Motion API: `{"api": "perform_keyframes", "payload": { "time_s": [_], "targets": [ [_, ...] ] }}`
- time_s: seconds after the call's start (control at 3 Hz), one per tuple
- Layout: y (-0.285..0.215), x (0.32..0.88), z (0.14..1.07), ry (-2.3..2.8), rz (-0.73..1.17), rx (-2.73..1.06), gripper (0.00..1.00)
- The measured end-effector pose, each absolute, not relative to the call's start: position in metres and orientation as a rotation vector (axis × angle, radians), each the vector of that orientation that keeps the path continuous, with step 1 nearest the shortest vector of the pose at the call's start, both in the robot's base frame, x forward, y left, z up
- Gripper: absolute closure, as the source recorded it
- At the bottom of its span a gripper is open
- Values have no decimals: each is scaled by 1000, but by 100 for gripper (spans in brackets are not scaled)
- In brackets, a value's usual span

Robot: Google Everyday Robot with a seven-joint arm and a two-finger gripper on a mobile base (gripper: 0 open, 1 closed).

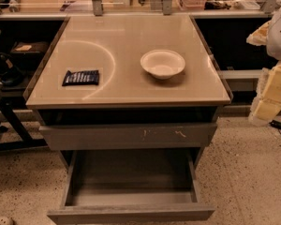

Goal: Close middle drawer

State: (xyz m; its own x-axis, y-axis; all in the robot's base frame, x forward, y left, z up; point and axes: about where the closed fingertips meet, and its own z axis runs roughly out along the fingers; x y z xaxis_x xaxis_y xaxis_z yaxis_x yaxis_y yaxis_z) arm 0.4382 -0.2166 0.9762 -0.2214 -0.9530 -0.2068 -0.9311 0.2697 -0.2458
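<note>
The middle drawer [131, 213] is pulled far out of the cabinet at the bottom of the view. It is a wide, shallow grey box with a plain flat front, and its inside [131, 182] looks empty. Above it, the grey drawer front with pale scratch marks [129, 136] stands slightly out from the cabinet. My arm and gripper [267, 102] hang at the right edge of the view. They are to the right of the cabinet, well above the height of its top, and apart from both drawers.
On the beige cabinet top [131, 93] lie a white bowl [162, 63] and a dark snack packet [81, 77]. Dark shelving and a stand [9, 102] are on the left. A cable [280, 125] lies on the speckled floor at the right.
</note>
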Motion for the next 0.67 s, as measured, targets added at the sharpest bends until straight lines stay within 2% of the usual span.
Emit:
{"api": "perform_keyframes", "payload": {
  "time_s": [0.33, 0.67],
  "targets": [
    [-217, 438, 976, 2232, -99, -1725, 0],
    [-217, 438, 976, 2232, -99, -1725, 14]
  ]
}}
